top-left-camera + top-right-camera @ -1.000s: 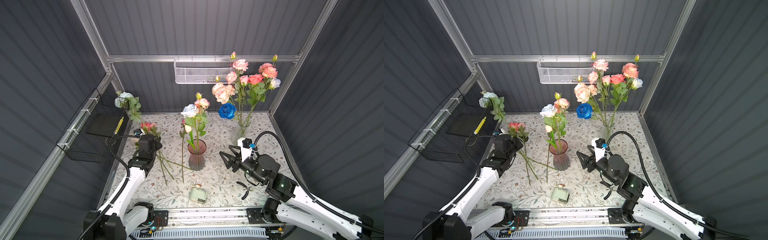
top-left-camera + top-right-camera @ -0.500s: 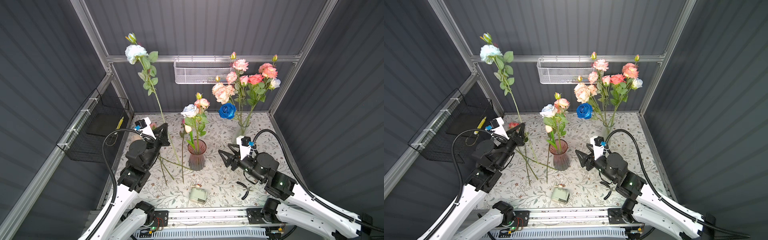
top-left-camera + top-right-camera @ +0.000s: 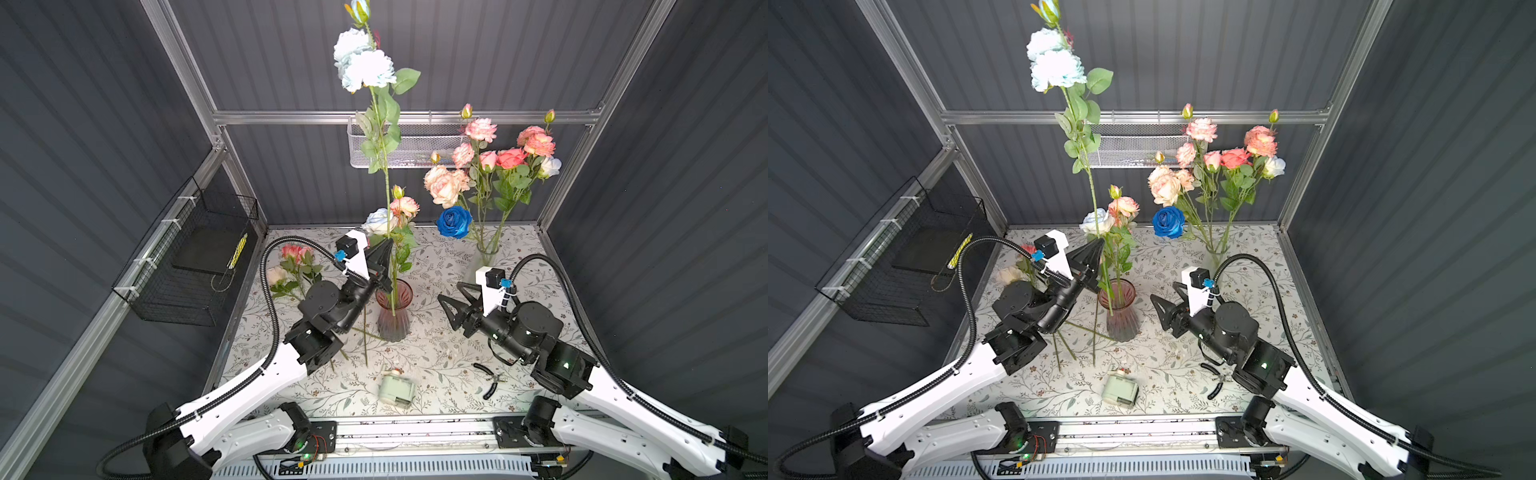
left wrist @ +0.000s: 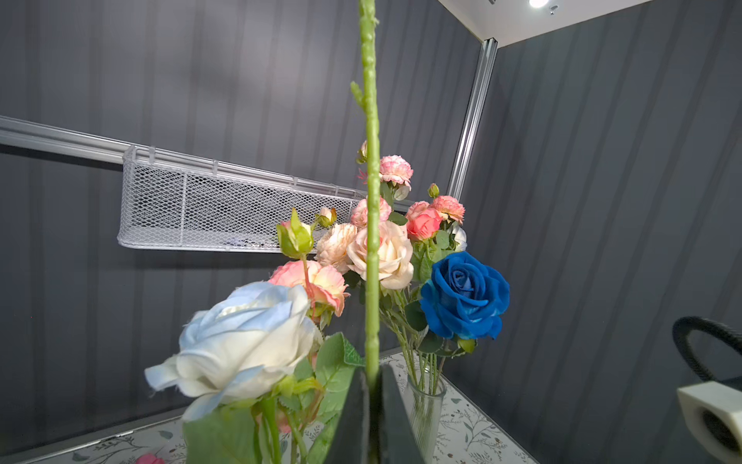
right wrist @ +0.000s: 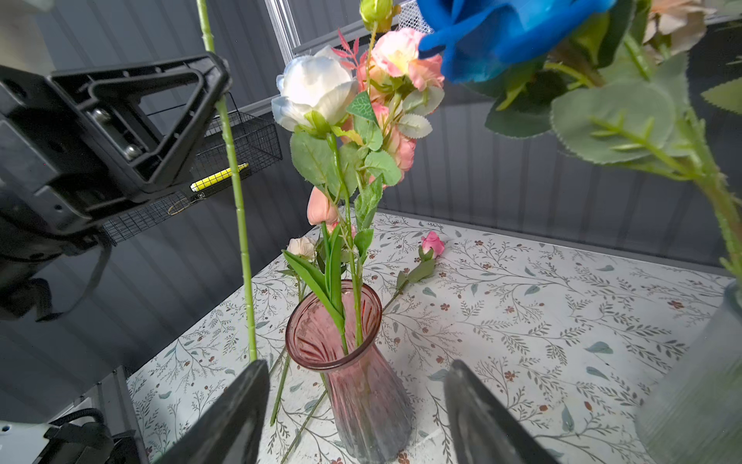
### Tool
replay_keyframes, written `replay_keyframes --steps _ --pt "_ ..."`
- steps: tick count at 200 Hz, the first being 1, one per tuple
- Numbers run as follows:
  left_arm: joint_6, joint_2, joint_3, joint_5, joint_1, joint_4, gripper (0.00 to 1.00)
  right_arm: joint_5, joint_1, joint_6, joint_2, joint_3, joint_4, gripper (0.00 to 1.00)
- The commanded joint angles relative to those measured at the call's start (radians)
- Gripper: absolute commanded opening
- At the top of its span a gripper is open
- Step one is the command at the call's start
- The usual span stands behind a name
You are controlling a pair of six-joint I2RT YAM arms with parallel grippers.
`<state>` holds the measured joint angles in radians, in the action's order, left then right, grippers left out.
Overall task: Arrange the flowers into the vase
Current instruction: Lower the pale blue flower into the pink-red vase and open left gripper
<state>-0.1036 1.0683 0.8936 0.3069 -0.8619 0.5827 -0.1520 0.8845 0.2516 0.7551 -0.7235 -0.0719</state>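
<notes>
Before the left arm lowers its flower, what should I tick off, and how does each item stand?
1. Grip: left pincer shut on the long green stem of the pale blue peony: ok.
2. Stem near upright: ok.
3. Stem's lower end over the mouth of the pink ribbed glass vase: not ok; in the right wrist view it hangs beside the vase, outside the rim.
4. Vase upright, with free room in its mouth: ok.
5. Right pincer open, empty, apart from the vase: ok.
6. Stem tip clear of the table: cannot tell.
</notes>
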Motion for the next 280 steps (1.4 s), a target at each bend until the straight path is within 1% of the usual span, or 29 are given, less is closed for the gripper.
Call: replay_keyframes --steps 1,22,56,70,119,126,133,144,149,156,170,193,223,244,261,280 --pt "0.122 0.028 0.008 0.098 -0.008 0.218 0.00 -0.023 0.005 -0.018 -0.022 -0.027 0.028 0.71" --pt "0.158 0.081 0.018 0.108 -0.009 0.261 0.00 -0.024 0.005 -0.025 -0.034 -0.036 0.043 0.71" --pt "0.219 0.152 -0.001 0.159 -0.011 0.351 0.00 -0.021 0.005 -0.039 -0.053 -0.060 0.072 0.71" --pt "0.231 0.176 -0.009 0.179 -0.012 0.361 0.00 -0.020 0.006 -0.041 -0.067 -0.063 0.073 0.71" --pt "0.241 0.220 -0.115 0.258 -0.048 0.470 0.00 -0.032 0.005 -0.047 -0.108 -0.052 0.080 0.71" --pt "0.239 0.221 -0.128 0.267 -0.055 0.476 0.09 -0.036 0.005 -0.047 -0.110 -0.050 0.080 0.71" --pt "0.240 0.219 -0.138 0.278 -0.062 0.477 0.25 -0.035 0.005 -0.047 -0.113 -0.047 0.079 0.71" --pt "0.236 0.209 -0.150 0.299 -0.077 0.479 0.44 -0.037 0.005 -0.044 -0.118 -0.044 0.079 0.71" --pt "0.233 0.200 -0.158 0.299 -0.082 0.479 0.51 -0.037 0.005 -0.044 -0.118 -0.042 0.077 0.71" --pt "0.229 0.185 -0.163 0.308 -0.090 0.473 0.56 -0.038 0.005 -0.044 -0.121 -0.039 0.074 0.71" --pt "0.217 0.142 -0.164 0.308 -0.103 0.439 0.61 -0.039 0.006 -0.040 -0.125 -0.031 0.067 0.72" --pt "0.173 0.059 -0.156 0.294 -0.113 0.350 0.66 -0.035 0.005 -0.034 -0.127 -0.020 0.054 0.72" --pt "0.084 -0.073 -0.190 0.307 -0.117 0.251 0.69 -0.030 0.005 -0.027 -0.129 -0.007 0.041 0.73" --pt "0.022 -0.183 -0.220 0.380 -0.116 0.124 0.70 -0.029 0.005 -0.022 -0.135 0.002 0.037 0.73" --pt "-0.053 -0.250 -0.217 0.478 -0.116 -0.061 0.70 -0.031 0.005 -0.016 -0.144 0.015 0.034 0.74" --pt "-0.129 -0.299 -0.235 0.554 -0.115 -0.224 0.72 -0.030 0.005 -0.010 -0.149 0.029 0.026 0.74"
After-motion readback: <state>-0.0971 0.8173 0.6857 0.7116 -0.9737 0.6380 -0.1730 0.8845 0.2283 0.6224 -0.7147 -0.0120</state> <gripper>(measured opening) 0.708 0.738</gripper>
